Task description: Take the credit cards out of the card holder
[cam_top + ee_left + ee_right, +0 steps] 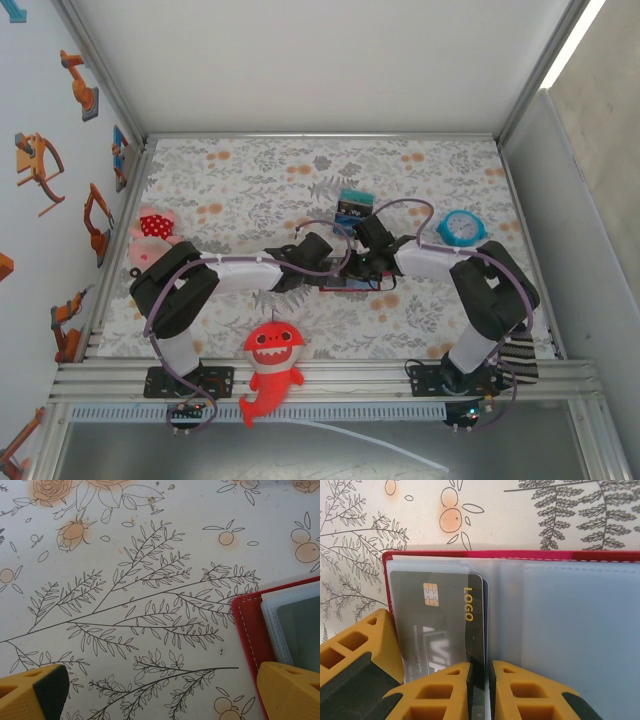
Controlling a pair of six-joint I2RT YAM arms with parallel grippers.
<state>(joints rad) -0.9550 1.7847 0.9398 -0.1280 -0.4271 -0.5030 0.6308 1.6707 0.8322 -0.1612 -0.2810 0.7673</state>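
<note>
You are about to pinch the edge of the dark card (440, 615) with the nearly closed right claw (480, 690) at the card holder (570, 630) lying open on the table (250, 180), so then be sliding it straight out along its sleeve (435, 566) while resting a finger of the wide-spread left claw (162, 692) on the red cover.

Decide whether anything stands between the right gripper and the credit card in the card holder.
Nothing solid does. The right gripper is still part open at the edge of the dark credit card, near the fold of the card holder. A clear sleeve covers the card's face; whether its film will be pinched too cannot be told.
</note>
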